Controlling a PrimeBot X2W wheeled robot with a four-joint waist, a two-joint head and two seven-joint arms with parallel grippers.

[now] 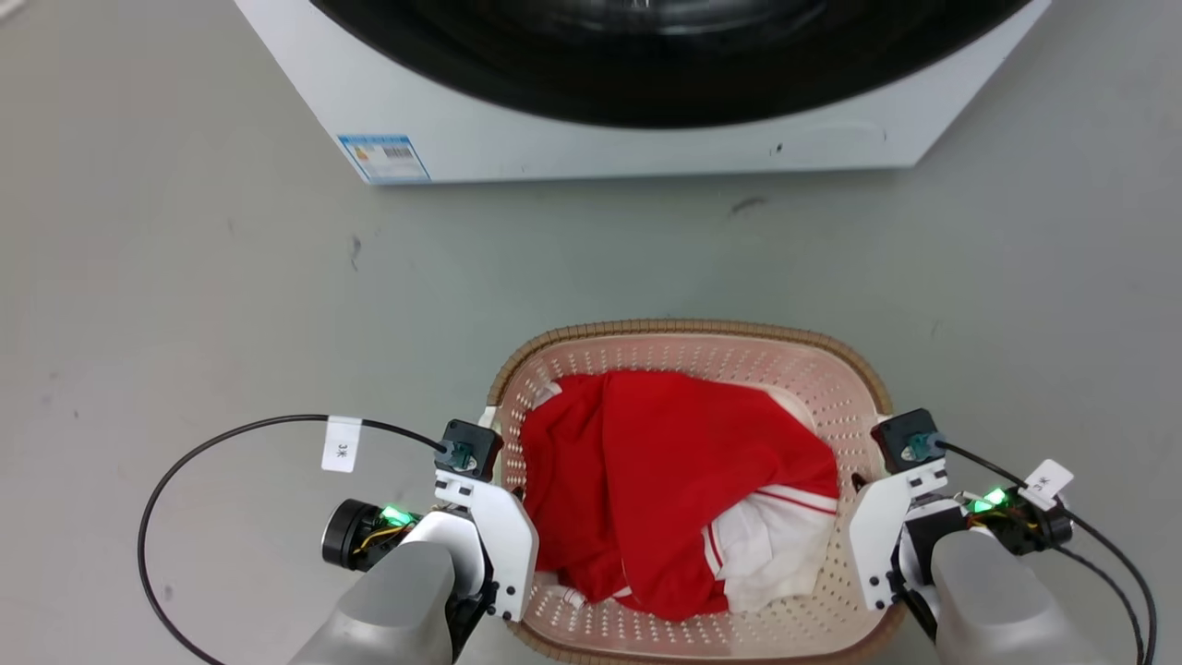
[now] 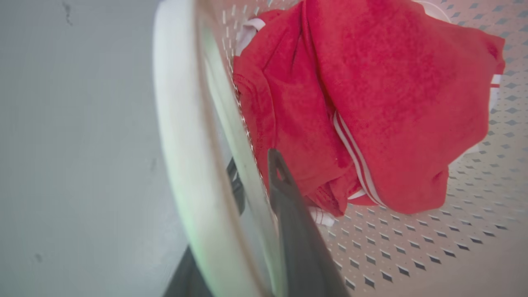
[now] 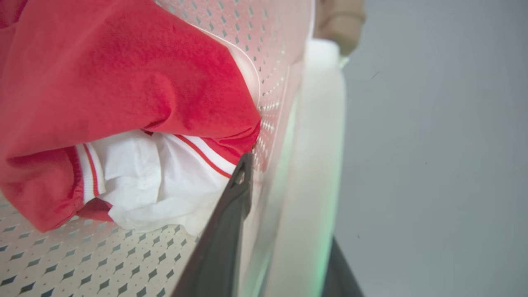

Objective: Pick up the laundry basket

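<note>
The laundry basket [image 1: 693,329] stands on the grey floor right in front of me: cream perforated walls, brown woven-look rim. A red and white garment [image 1: 646,462] lies inside it. My left gripper [image 1: 500,517] is at the basket's left side. In the left wrist view it [image 2: 253,165] straddles the wall, one dark finger [image 2: 284,194] inside and the other under the white handle [image 2: 177,123], closed on it. My right gripper [image 1: 874,526] mirrors this on the right side. There its inner finger [image 3: 235,194] lies against the wall beside the white handle [image 3: 321,123], and the outer finger is mostly hidden.
A white front-loading washer [image 1: 600,139] with a dark round door stands on the floor less than half a basket's length beyond the far rim. Black cables [image 1: 185,462] loop out from both wrists over bare grey floor [image 1: 185,277] on either side.
</note>
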